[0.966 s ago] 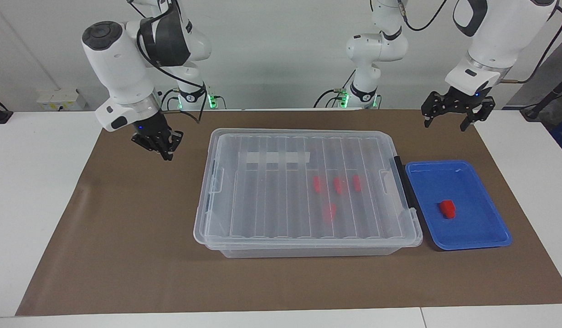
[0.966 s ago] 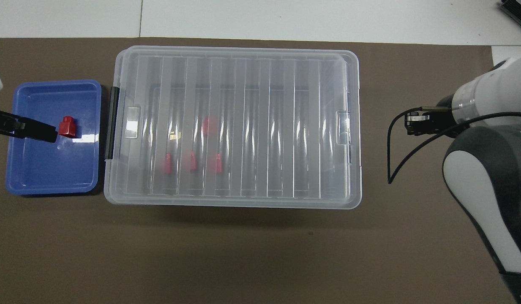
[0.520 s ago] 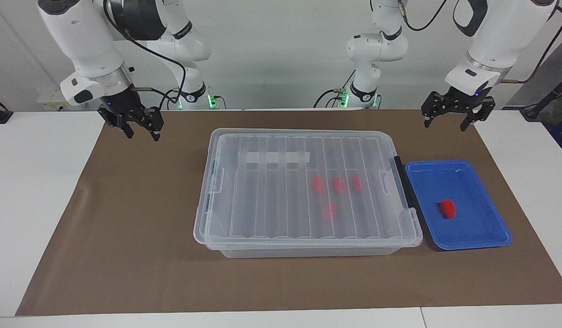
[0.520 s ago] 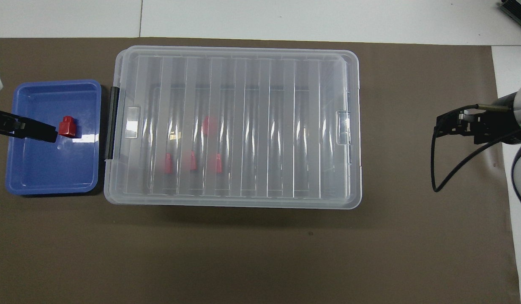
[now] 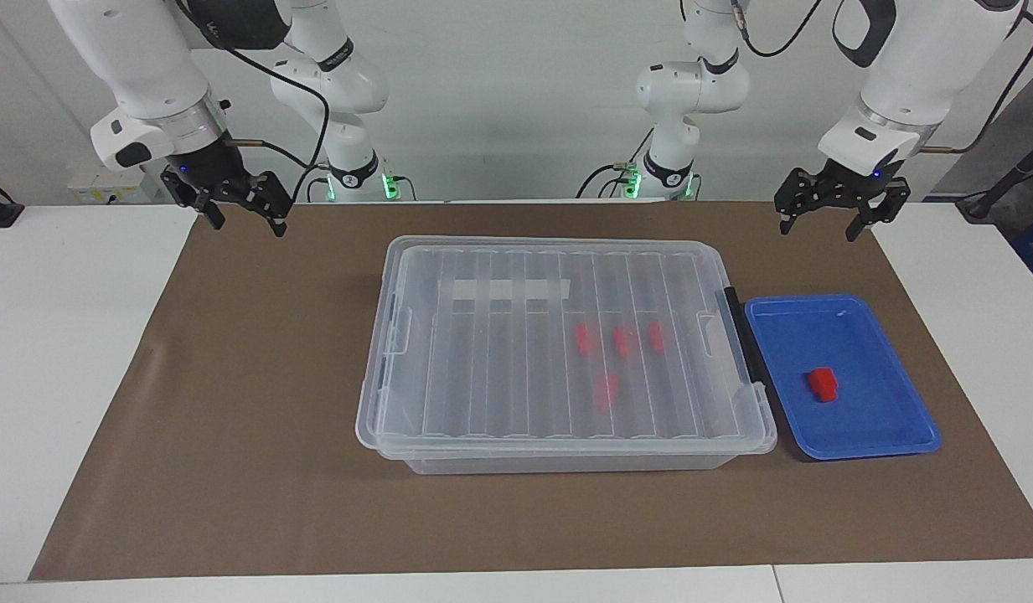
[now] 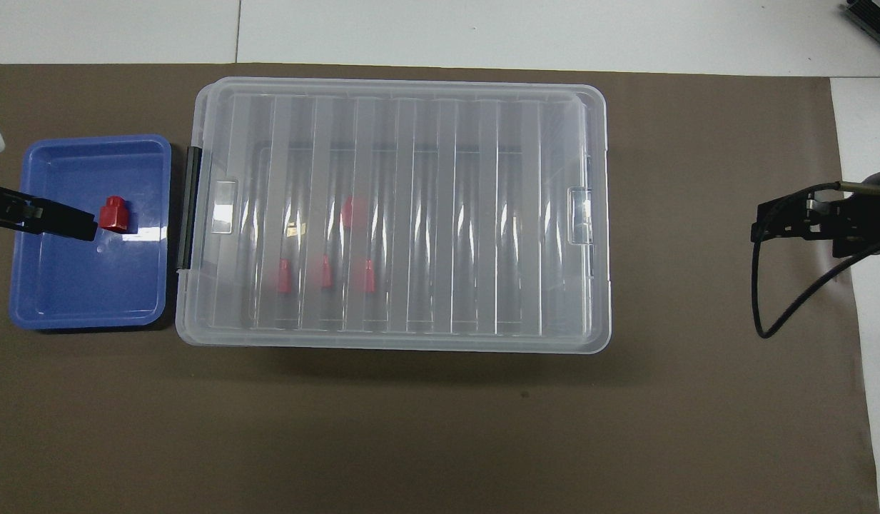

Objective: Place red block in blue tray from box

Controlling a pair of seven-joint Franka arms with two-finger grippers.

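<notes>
- Red block is lying inside the blue tray, roughly at its middle, touching no pincer.
- Blue tray is sitting on the brown mat just beside the box, at the end with the black handle, toward the left arm's end of the tabletop.
- Box is resting with its ribbed clear lid on; four more red blocks are showing through it.
- Left pincer is hanging in the air over the blue tray, fingers spread apart, gripping nothing.
- Right pincer is hanging over the mat's edge at the right arm's end, fingers likewise apart and empty.
</notes>
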